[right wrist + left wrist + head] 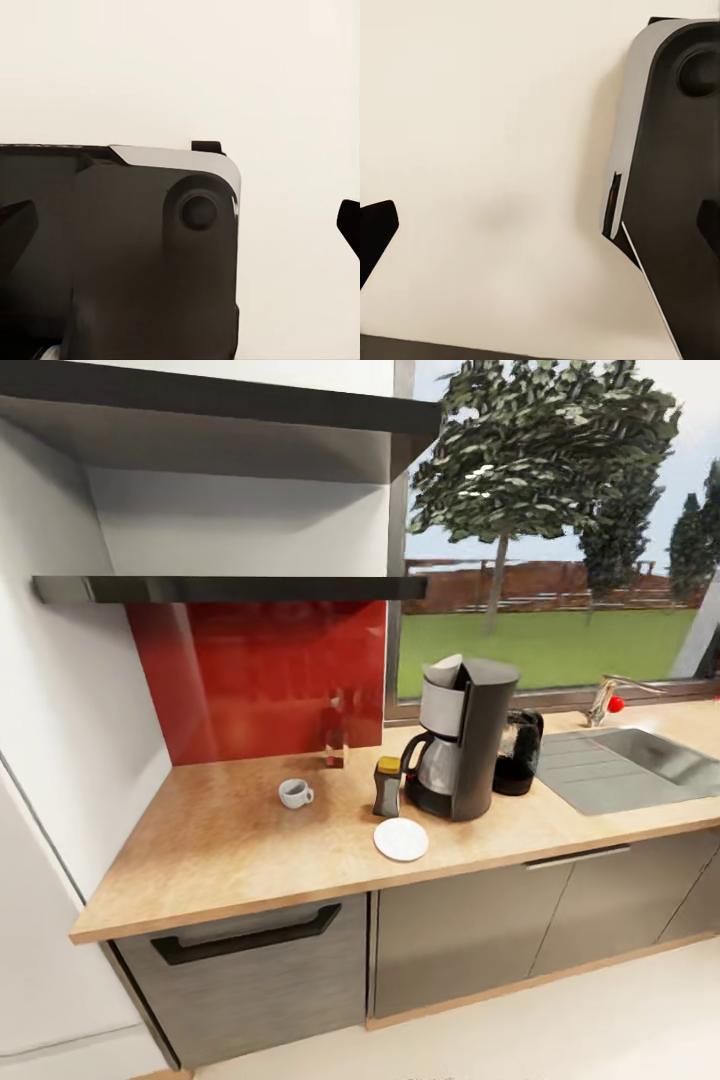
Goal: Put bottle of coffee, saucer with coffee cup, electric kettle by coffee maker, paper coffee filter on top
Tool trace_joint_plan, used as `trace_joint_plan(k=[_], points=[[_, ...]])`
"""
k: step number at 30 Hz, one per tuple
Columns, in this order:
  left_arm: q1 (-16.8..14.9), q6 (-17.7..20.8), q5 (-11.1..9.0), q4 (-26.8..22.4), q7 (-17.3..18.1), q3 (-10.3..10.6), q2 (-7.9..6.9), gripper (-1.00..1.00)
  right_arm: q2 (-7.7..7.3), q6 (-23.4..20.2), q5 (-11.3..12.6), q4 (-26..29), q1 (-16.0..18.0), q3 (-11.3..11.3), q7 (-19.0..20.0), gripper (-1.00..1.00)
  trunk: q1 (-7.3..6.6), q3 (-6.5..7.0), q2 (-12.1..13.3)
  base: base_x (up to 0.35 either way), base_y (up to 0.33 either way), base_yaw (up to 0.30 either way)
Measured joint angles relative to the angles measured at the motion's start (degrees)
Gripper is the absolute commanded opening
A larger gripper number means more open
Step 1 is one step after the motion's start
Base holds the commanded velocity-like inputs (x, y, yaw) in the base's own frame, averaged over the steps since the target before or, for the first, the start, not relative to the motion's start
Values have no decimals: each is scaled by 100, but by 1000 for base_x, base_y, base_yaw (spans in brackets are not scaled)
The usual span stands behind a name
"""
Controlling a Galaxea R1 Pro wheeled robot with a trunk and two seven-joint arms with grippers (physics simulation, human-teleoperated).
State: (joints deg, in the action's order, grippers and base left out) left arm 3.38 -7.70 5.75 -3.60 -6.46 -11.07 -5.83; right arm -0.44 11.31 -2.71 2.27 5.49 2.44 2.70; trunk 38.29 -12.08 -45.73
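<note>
We are facing the wooden surface [230,840] from the head view. The coffee maker [462,738] is standing on it near the middle, in front of the window. The kettle [518,752] is sitting just beside the maker, between it and the sink [640,760], and appears to be touching it. The coffee bottle [387,787] is standing upright just beside the maker on the other side. The white saucer [401,839] is lying near the front edge, just in front of the bottle and maker, with nothing on it. The cup [294,793] is resting on the surface apart from the saucer, toward the red backsplash [260,670]. Something pale is poking up at the top of the maker; we cannot tell whether it is the filter.

In the left wrist view we are seeing dark fingertips [375,232] of the left gripper [547,225] at both edges, spread wide, nothing between them, over pale floor. The right gripper [187,221] is likewise spread wide and holding nothing, its fingertips [349,221] at the edges.
</note>
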Motion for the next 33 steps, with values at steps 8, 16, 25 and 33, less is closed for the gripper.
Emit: trace_joint_plan(k=[8, 16, 25, 33], points=[[-1, -9, 6, 0, -7, 13, -1, 100, -10, 0, -17, 0, 0, -7, -6, 100, 0, 0, 0, -3, 6, -282], [3, -2, -11, 5, -10, -29, 20, 100, -27, 0, -24, -1, 1, -152, -18, 100, 2, 0, 1, -182, 194, -38], [2, 6, -28, 5, -20, -83, -16, 100, -42, 0, -17, -1, 1, -249, -4, 100, 1, 0, 1, -148, 283, -1], [-2, -25, 1, 8, -9, 1, -24, 100, 68, 11, -2, 1873, 6, -249, -18, 100, 0, 2, 0, -17, 129, 0]])
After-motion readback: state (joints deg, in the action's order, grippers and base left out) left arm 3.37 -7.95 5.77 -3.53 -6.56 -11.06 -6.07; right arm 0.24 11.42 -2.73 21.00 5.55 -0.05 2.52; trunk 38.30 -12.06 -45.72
